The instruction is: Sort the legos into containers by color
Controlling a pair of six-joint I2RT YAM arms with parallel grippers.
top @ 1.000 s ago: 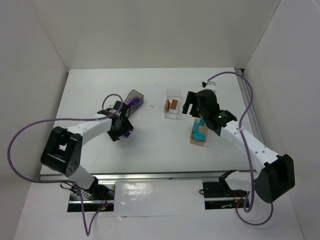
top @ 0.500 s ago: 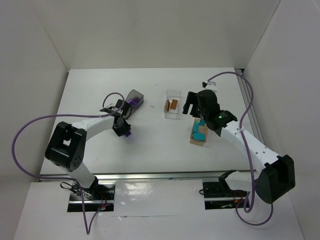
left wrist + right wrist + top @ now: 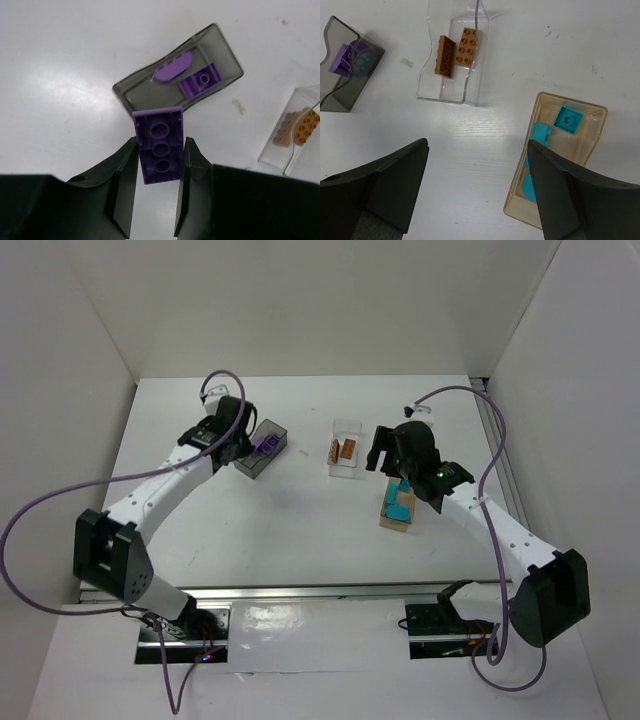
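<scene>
1. purple lego (image 3: 161, 152) is clamped lengthwise between the left gripper's (image 3: 160, 146) fingers (image 3: 125, 180), hollow underside showing, at the near wall of the dark grey container (image 3: 140, 92).
2. that container holds purple pieces (image 3: 200, 82), so the colour match explains the aim.
3. right gripper (image 3: 477, 150) hovers above the tabletop (image 3: 520, 50), fingers apart, nothing held.

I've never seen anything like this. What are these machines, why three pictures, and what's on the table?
Two robot arms are bolted at the near edge of the table, each ending in a two-finger gripper. One picture looks down from overhead; the others come from cameras on the wrists. On the table stand a dark grey box holding purple bricks, a clear box with orange-brown bricks and a tan box with teal bricks. The left gripper is shut on a purple brick close to the grey box. The right gripper is open and empty.
</scene>
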